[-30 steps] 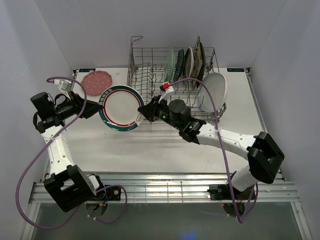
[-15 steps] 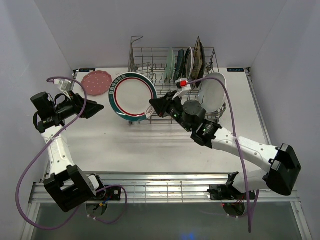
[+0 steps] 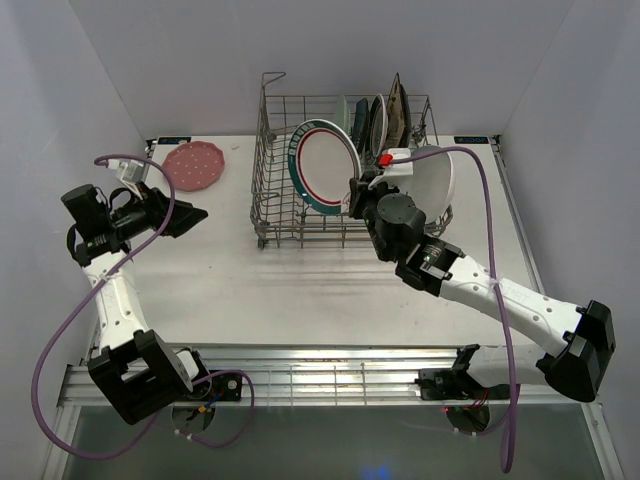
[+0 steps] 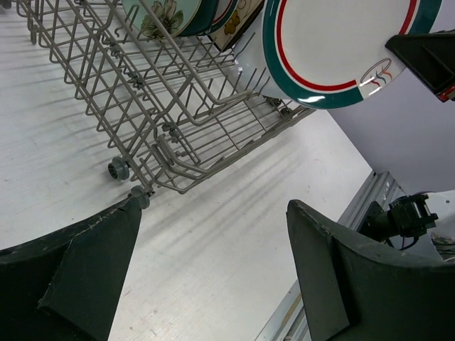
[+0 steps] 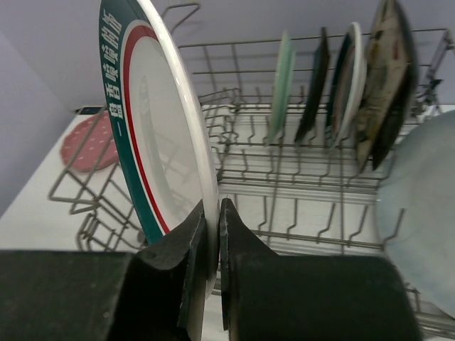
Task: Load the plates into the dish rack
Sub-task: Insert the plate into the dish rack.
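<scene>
The right gripper (image 5: 212, 227), clamped on the rimmed plate (image 5: 163, 163), needed to lower it upright between free dish rack (image 3: 270, 200) tines; the left gripper (image 4: 213, 206) gaped empty.

The round white ceramic plate (image 3: 325, 168) has a broad teal rim and a thin red ring inside it. The metal wire dish rack (image 3: 263, 200) is grey and the counter (image 3: 300, 290) white. The small round plate (image 3: 194, 164) is pink with pale dots, and one racked plate (image 5: 282, 78) is mint green.

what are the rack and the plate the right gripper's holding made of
Rack: metal wire, it seems, dull grey finish; thin bent rods joined in a grid.
Plate: likely glazed ceramic; glossy white face with teal and red rim bands, thick rounded edge. Melamine cannot be ruled out.
</scene>
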{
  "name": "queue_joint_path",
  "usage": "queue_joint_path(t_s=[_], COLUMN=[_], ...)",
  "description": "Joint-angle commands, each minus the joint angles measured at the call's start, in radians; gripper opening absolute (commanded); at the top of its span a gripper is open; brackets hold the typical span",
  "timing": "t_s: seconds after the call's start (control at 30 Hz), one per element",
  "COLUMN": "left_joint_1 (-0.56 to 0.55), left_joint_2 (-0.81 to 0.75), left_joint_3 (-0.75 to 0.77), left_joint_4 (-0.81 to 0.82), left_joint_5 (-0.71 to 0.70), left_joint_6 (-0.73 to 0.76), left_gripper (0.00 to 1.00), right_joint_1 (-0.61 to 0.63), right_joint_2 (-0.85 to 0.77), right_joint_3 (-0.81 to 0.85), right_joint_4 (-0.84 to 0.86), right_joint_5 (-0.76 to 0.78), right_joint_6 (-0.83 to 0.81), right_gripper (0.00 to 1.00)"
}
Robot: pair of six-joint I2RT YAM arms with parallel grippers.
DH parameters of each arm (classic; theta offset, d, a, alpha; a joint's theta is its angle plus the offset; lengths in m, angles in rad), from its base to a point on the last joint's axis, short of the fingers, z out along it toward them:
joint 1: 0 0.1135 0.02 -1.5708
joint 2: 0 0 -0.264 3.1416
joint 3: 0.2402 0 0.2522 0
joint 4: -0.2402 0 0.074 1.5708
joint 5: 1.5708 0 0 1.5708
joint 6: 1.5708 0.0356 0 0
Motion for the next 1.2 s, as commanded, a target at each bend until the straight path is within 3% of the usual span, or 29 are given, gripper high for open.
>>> queue_joint_path(t_s=[0.0,0.3,0.6,1.17], left_joint_1=[-0.002,-0.003,-0.002,-0.002], left_joint_2=[-0.016,-0.024,-0.05,-0.048], left_joint_3=[-0.014,-0.031,-0.049,-0.058], left_joint_4=[0.024,0.046,0.055,0.069], left_joint_5=[-0.003,-0.043,-0.06,-0.078], left_joint_6=[0.025,0.036,0.069,0.065], left_gripper=[0.94,0.94,0.94,0.94], right_joint_1=[-0.005,-0.036,-0.178,-0.255], right_joint_2=[-0.032,0.037,0.1,0.235], right_joint_3=[0.078,0.145,0.18,0.206], right_joint_4=[0.057,0.008,-0.136,-0.262], right_joint_5=[0.205,0.409,0.38,0.403], right_joint_6=[-0.101,-0.23,-0.135,-0.066], right_gripper=[0.08,0.08,0.08,0.08])
